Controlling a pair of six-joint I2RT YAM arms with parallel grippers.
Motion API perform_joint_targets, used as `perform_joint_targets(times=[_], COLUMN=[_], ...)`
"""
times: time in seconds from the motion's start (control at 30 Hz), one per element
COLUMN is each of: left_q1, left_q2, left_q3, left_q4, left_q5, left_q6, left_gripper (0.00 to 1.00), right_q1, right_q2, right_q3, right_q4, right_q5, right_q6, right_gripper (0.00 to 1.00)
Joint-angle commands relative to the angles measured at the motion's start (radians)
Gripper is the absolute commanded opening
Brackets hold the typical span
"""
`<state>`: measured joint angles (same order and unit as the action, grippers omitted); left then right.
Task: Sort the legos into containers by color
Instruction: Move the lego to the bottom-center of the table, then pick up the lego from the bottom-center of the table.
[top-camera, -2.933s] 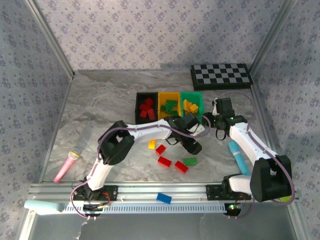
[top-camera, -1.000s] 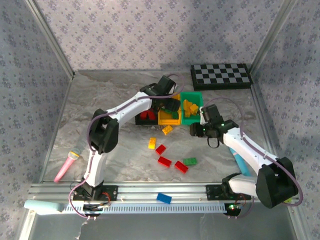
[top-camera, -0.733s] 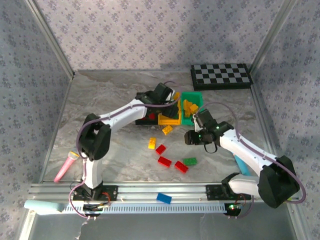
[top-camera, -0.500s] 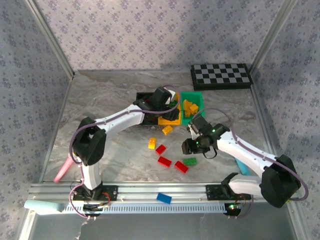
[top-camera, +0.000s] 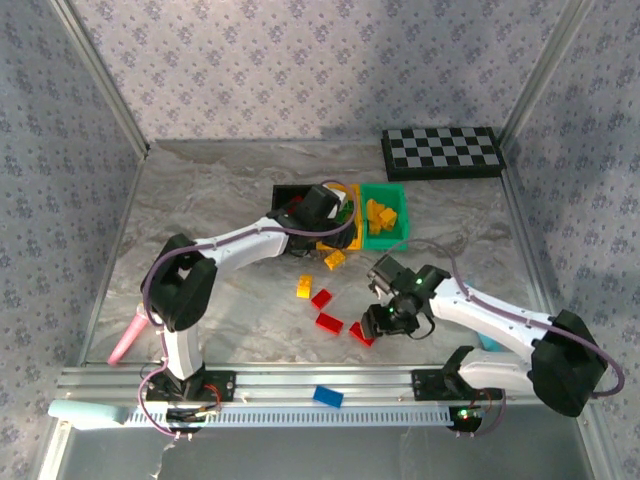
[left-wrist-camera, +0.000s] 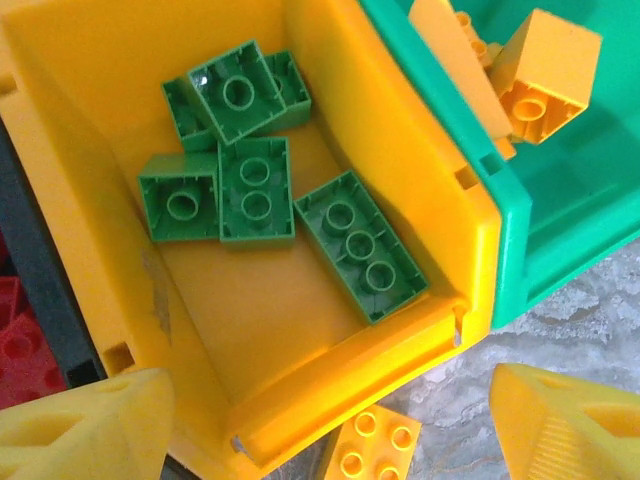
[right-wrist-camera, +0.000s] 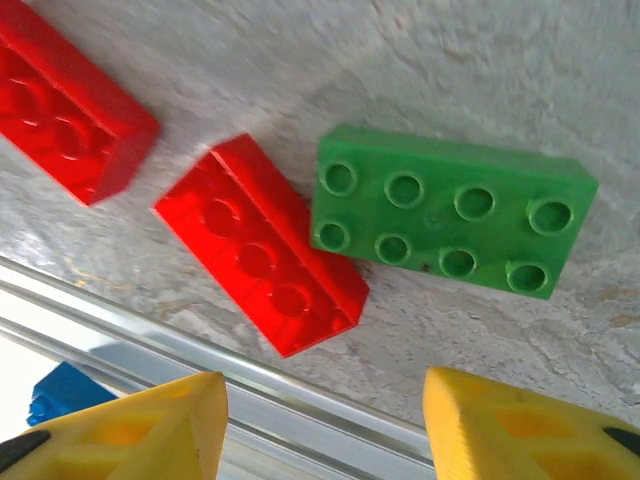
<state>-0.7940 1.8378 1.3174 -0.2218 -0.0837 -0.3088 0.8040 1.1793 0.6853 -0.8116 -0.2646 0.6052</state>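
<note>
BINS: black plastic open-top bin (top-camera: 283, 192) at 9 o'clock, green plastic bin (left-wrist-camera: 580, 200) at 3 o'clock of yellow-orange plastic bin (left-wrist-camera: 260, 310), joined | CONTENTS: yellow-orange holds green studded bricks (left-wrist-camera: 255, 190); green holds yellow bricks (left-wrist-camera: 545, 70); black holds red bricks (left-wrist-camera: 20, 345) | LOOSE, 6 o'clock of bins: two yellow loose bricks (top-camera: 334, 259), three red loose bricks (top-camera: 329, 322), flat green eight-stud brick (right-wrist-camera: 452, 226) abutting one red.

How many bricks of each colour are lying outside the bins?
red bricks: 3
yellow bricks: 2
green brick: 1
blue brick: 1, on the front rail
Total: 7
</note>
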Motion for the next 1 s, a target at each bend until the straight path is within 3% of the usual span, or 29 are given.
perform_joint_targets(times=[0.0,0.2,0.4,0.47,0.6,0.97], left_q1=[-0.008,-0.026,-0.029,-0.029,-0.029,-0.028], left_q2=[-0.063,-0.096,-0.11,-0.124,-0.128,-0.117], left_q3=[-0.02,-0.056,-0.082,-0.097,-0.106,-0.11], left_q4=[0.043,0.045,0.032,0.034,0.035,0.021], left_q5=[0.01,-0.01,-0.022,-0.038,-0.041,-0.05], left_q6=[-0.038,-0.044,-0.058,-0.065,-0.075,-0.066], left_gripper=[0.82,0.82,0.82,0.82,0.82,0.83], right_q1=[0.0,-0.021,-0.178,-0.201,-0.186,-0.108], right_q2=[0.021,0.122,0.224,0.242,0.298,0.392], right_q3=[-0.033,-0.013,0.028,0.052,0.121,0.2], right_q4=[0.077,0.178,0.323,0.348,0.316,0.273], right_q5=[-0.04,0.017,0.052,0.06,0.08,0.22], right_q6=[0.058,0.032,-0.055,-0.08,-0.134,-0.159], right_gripper=[0.57,0.57,0.57,0.64,0.69,0.7])
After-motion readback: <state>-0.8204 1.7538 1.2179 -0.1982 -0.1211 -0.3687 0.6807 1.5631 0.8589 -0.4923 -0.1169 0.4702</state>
